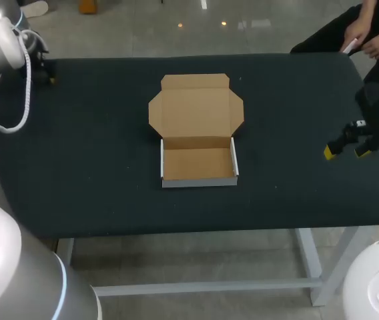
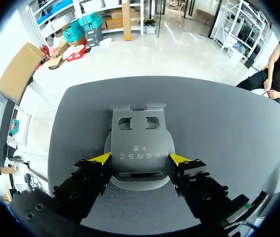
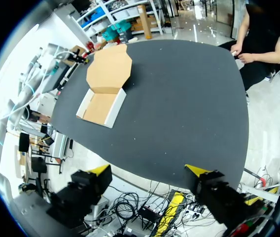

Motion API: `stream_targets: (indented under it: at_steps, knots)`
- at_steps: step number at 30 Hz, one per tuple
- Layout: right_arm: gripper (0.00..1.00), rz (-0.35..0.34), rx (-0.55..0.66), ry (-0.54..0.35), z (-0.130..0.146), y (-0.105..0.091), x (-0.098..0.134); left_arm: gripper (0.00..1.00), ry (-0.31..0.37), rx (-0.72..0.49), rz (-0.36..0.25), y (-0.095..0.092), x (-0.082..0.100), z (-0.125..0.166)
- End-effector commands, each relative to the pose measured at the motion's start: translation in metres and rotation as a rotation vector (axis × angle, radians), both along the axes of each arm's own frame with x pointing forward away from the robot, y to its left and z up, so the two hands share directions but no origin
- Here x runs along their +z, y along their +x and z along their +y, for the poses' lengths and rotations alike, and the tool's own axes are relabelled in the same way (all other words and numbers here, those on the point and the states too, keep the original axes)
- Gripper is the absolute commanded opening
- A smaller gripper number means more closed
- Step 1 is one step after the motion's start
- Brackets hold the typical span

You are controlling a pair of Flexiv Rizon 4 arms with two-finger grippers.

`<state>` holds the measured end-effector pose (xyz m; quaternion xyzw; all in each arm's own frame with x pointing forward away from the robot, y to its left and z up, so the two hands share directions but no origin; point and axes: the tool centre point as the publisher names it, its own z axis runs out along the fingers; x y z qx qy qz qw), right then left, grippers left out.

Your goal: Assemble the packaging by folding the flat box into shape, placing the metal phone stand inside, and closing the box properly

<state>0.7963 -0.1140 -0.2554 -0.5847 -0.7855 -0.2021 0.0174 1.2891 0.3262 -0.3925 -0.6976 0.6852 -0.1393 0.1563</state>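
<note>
Tabletop, black and matte [image 1: 296, 100], carries everything. In the middle of it stands the brown corrugated cardboard box with white outer walls [image 1: 198, 160]. It is already folded into a shallow tray, with its flapped lid lying open and flat behind, and the tray is empty.

The dark grey, flat-folded metal phone stand [image 2: 140, 143] lies on the cloth, well apart from the box. It sits between the fingers of the left gripper [image 2: 140, 159], which are spread wide with a yellow tip at each side edge of the rounded base. Whether they actually press the metal is hard to say from this angle.

The right gripper [image 1: 346, 150] hangs near the table's right edge, fingers wide apart and holding nothing.

The stand looks rigid, thin and probably slick, and heavy for its size. A pinch across the two side edges suits it best, kept level so it cannot pivot. The box is light and would likely skid if nudged, so the stand wants lowering straight into the tray.
</note>
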Motion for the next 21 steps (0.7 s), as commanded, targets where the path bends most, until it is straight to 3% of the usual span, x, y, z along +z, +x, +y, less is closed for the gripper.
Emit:
stream_targets:
  at_steps: [1,21]
  knots:
    - [1.00,0.004,0.003,0.002,-0.001,-0.001,0.002,0.00,0.000,0.001,0.179,-0.001,0.010,0.002]
    - [1.00,0.004,0.003,0.002,-0.001,-0.001,0.002,0.00,-0.001,-0.032,0.090,-0.039,0.033,-0.003]
